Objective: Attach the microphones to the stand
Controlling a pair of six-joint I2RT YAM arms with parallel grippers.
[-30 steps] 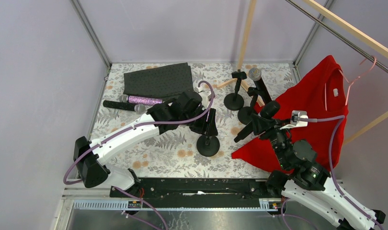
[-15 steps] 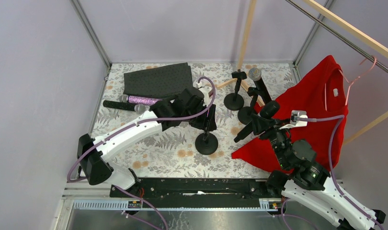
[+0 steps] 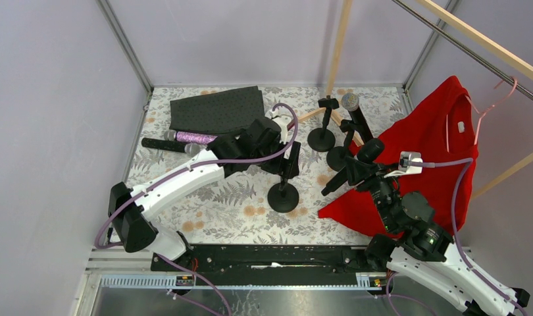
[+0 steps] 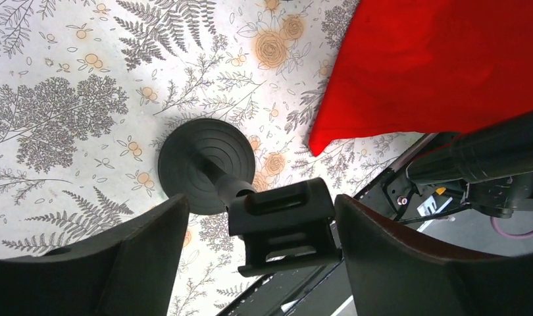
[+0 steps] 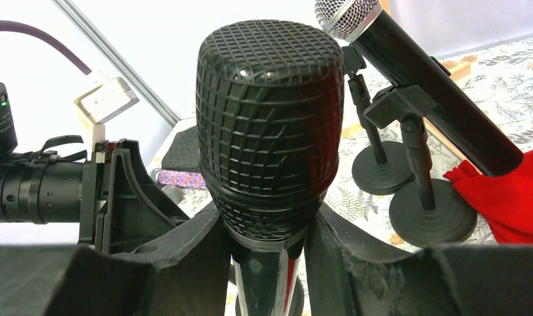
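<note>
Four microphones show from above: a purple glitter microphone [image 3: 197, 138] and a black microphone [image 3: 164, 143] lie side by side on the floral tablecloth [image 3: 231, 205] at the left, just in front of a black mat [image 3: 218, 110]; a grey-headed microphone [image 3: 358, 120] sits slanted in the clip of the middle stand [image 3: 338, 158]; and a black-headed microphone [image 3: 371, 149] is held up by the right gripper [image 3: 348, 172] over the edge of a red shirt [image 3: 428, 145]. The far stand [image 3: 322, 139] has a bare clip, and the left gripper [image 3: 289, 160] is at the top of the near stand [image 3: 283, 197]. From the left wrist, the near stand's round base [image 4: 198, 161] rests on the cloth and its clip [image 4: 283, 224] stands between the fingers [image 4: 145, 257], which are spread with a gap on the left side only; a corner of the red shirt [image 4: 435, 66] lies beyond. From the right wrist, the right gripper [image 5: 267, 243] is clamped on the neck of the black-headed microphone [image 5: 270, 118], just under its mesh head, which stands upright; behind it the grey-headed microphone [image 5: 422, 92] leans in its clip, and the purple glitter microphone [image 5: 183, 179] peeks out low on the left.
</note>
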